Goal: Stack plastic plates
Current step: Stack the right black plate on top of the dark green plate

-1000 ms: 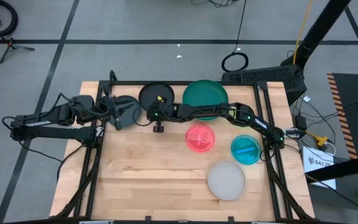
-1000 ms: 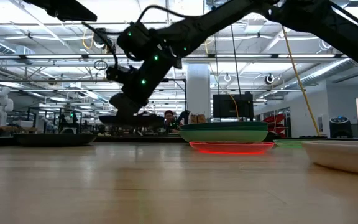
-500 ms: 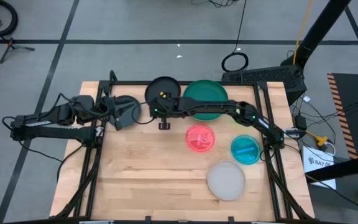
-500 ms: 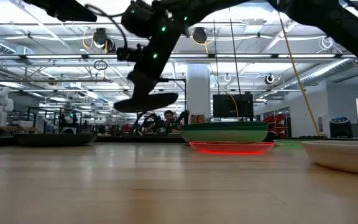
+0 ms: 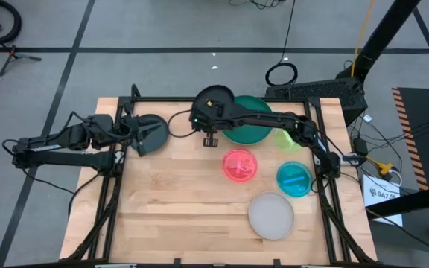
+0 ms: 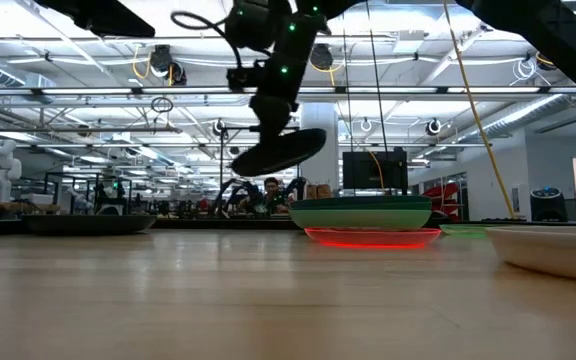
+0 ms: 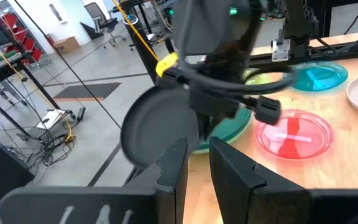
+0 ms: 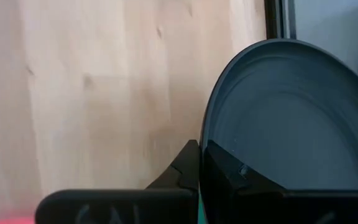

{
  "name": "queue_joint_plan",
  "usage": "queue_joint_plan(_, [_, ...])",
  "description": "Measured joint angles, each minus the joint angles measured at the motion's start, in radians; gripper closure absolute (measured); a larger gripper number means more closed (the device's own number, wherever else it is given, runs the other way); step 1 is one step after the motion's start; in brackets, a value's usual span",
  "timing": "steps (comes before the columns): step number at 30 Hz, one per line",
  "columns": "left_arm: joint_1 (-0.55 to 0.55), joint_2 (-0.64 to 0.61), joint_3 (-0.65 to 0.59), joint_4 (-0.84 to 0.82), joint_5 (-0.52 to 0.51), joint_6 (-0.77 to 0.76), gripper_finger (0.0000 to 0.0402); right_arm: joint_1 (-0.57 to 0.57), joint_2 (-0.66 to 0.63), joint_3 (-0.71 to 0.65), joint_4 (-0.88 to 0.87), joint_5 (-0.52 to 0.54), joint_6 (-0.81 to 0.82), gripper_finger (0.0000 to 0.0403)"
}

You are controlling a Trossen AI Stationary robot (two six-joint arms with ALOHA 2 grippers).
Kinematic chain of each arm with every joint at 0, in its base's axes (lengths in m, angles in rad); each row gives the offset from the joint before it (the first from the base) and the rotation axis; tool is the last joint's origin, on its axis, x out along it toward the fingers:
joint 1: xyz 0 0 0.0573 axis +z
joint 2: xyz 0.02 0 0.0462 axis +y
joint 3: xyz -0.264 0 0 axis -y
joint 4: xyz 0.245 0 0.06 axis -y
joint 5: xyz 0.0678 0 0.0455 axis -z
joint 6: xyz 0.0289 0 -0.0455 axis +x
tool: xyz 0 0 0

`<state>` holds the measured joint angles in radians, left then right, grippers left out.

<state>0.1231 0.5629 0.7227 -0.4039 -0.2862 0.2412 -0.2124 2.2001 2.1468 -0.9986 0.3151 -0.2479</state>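
My right gripper (image 5: 209, 117) hangs over the table's far middle, shut on the black plate (image 5: 214, 97), which is in the air just left of the dark green plate (image 5: 250, 119). In the low view the black plate (image 6: 278, 152) tilts below the gripper (image 6: 268, 112). The dark green plate rests flat at the far edge, with a yellow-green plate (image 5: 290, 140) beside it on the right. My left gripper (image 5: 153, 131) waits at the far left with a narrow gap between its fingers and holds nothing. My right gripper pinches the black plate's rim (image 8: 205, 149) on its near side. One finger (image 8: 185, 169) is on the underside and the other (image 8: 244, 175) on the inner face. The fingers come from above, slanting down. The plate is lifted clear and tilted, its right side higher.
A pink plate (image 5: 240, 165), a blue plate (image 5: 295, 179) and a frosted white plate (image 5: 271, 216) lie flat on the table's right half. Bare wood fills the left and near-left (image 5: 162, 208). Black frame rails (image 5: 110, 201) run along the table's sides.
My right gripper has carried the black plate up and toward the table's right, closer to the dark green plate. The plate was low and level near the table; it now hangs higher and tilted. The yellow-green plate, earlier under the arm, now shows.
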Motion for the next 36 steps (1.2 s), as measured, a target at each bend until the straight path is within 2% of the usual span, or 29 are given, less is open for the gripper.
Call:
queue_joint_plan(8, [-0.001, 0.0, 0.0, -0.021, 0.002, -0.027, 0.0327, -0.026, -0.037, -0.005, -0.092, 0.002, 0.039, 0.0399])
queue_joint_plan(11, [0.0, 0.0, 0.0, -0.026, 0.007, -0.038, 0.0327, -0.026, -0.081, -0.057, -0.062, -0.002, 0.039, 0.0399])
queue_joint_plan(15, [-0.006, 0.0, 0.0, -0.03, 0.016, -0.051, 0.0327, -0.026, -0.21, -0.277, 0.104, -0.004, 0.046, 0.0399])
queue_joint_plan(21, [-0.014, 0.0, 0.0, -0.008, 0.016, -0.054, 0.0327, -0.03, -0.464, -0.725, 0.551, -0.032, 0.032, 0.0399])
queue_joint_plan(26, [-0.014, 0.0, 0.0, 0.0, 0.016, -0.051, 0.0327, -0.063, -0.614, -1.018, 0.812, -0.087, 0.09, 0.0399])
queue_joint_plan(31, [-0.014, 0.0, 0.0, 0.014, 0.016, -0.04, 0.0327, -0.099, -0.657, -1.204, 0.949, -0.106, 0.182, 0.0399])
queue_joint_plan(36, [-0.014, 0.0, 0.0, 0.018, 0.016, -0.03, 0.0327, -0.121, -0.655, -1.286, 1.03, -0.107, 0.226, 0.0399])
